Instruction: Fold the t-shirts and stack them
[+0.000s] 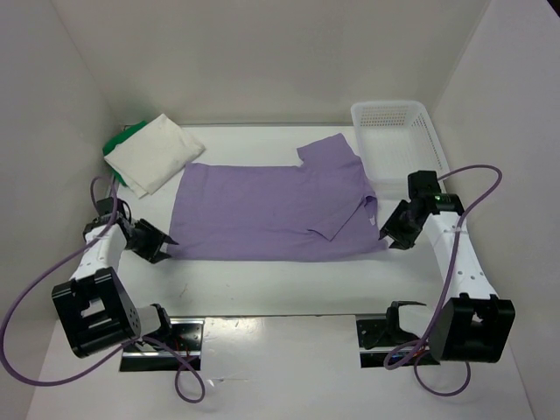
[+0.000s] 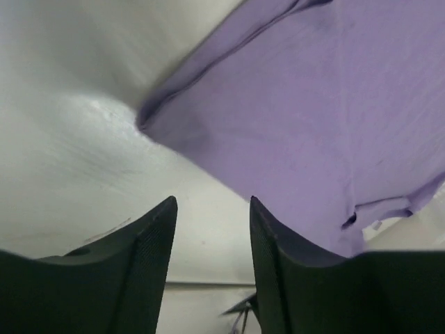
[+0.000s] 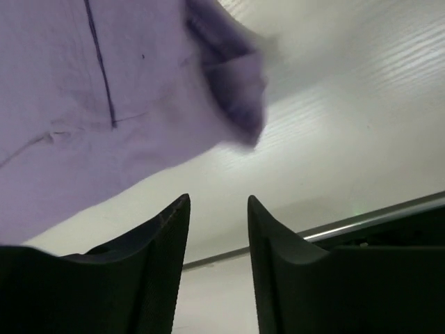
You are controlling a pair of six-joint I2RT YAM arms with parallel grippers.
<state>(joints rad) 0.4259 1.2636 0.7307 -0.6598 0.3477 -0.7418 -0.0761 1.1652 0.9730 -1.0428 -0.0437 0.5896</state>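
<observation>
Pale lavender cloth t-shirt (image 1: 271,210) lay flat on the white table (image 1: 280,284), long axis left-right. Left gripper (image 1: 166,241) sat just off its near-left corner and right gripper (image 1: 389,232) just off its near-right end. Both had jaws apart and empty, each about as near to its own end. Folded cream-white shirt (image 1: 153,153) hid most of the bright green shirt (image 1: 116,140) at far left. Sleeve edge was blurred in the right wrist view.

Pile (image 1: 154,154) left of shirt (image 1: 271,214) (basket (image 1: 388,105) right)
</observation>
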